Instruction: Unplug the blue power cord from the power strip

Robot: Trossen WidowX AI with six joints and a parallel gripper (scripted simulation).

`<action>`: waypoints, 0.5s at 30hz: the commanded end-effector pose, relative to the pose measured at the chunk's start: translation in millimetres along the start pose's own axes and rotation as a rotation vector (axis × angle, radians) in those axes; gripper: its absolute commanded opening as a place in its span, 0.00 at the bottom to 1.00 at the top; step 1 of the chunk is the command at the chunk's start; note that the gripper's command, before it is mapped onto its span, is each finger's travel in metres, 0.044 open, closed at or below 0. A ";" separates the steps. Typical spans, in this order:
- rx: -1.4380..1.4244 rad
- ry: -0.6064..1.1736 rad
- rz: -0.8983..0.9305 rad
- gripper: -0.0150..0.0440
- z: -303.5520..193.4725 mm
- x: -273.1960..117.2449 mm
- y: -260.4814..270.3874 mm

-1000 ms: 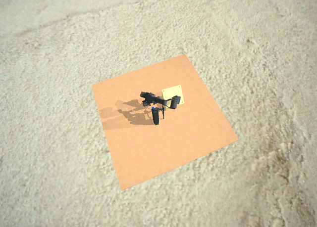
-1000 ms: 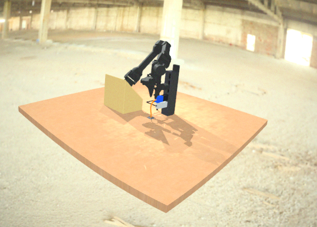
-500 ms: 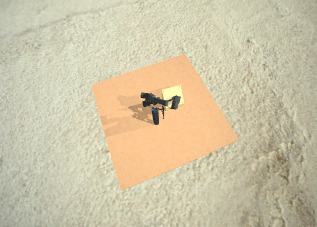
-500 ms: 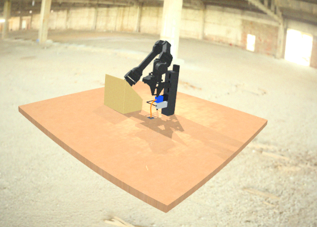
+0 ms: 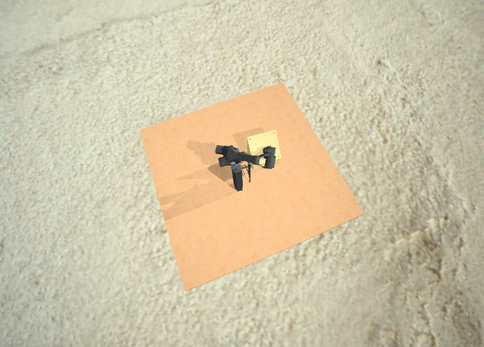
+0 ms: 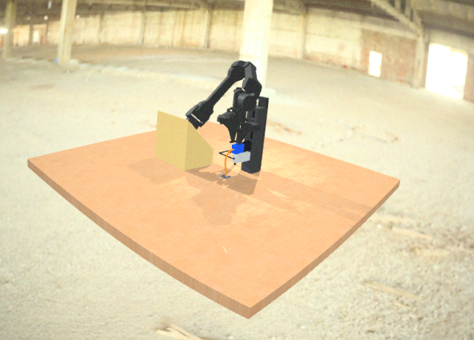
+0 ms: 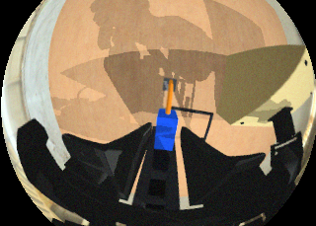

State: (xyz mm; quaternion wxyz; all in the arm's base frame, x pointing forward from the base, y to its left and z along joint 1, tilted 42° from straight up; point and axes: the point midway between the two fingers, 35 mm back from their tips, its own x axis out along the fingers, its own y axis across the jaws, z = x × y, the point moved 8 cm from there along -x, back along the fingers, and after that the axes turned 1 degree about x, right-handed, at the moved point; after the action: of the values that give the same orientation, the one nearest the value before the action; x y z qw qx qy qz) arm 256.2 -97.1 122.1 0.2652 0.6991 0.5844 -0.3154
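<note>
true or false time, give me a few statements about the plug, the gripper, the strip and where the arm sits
1. The blue plug sits just below the fingers of the gripper. True.
2. The gripper is clamped tight on the plug. False: its fingers are parted and the gripper is open.
3. An orange cord runs from the plug down to the wooden board. True.
4. The black power strip lies flat on the board. False: it stands upright.
5. The arm is mounted on the power strip. False: its base sits on the tan wedge block.
</note>
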 end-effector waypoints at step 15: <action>0.008 0.007 -0.005 0.53 -3.7 13.5 -1.5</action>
State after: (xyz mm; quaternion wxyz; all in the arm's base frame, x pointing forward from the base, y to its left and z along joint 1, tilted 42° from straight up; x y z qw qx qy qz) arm 257.4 -87.1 116.0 0.2635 0.6985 0.5856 -0.3157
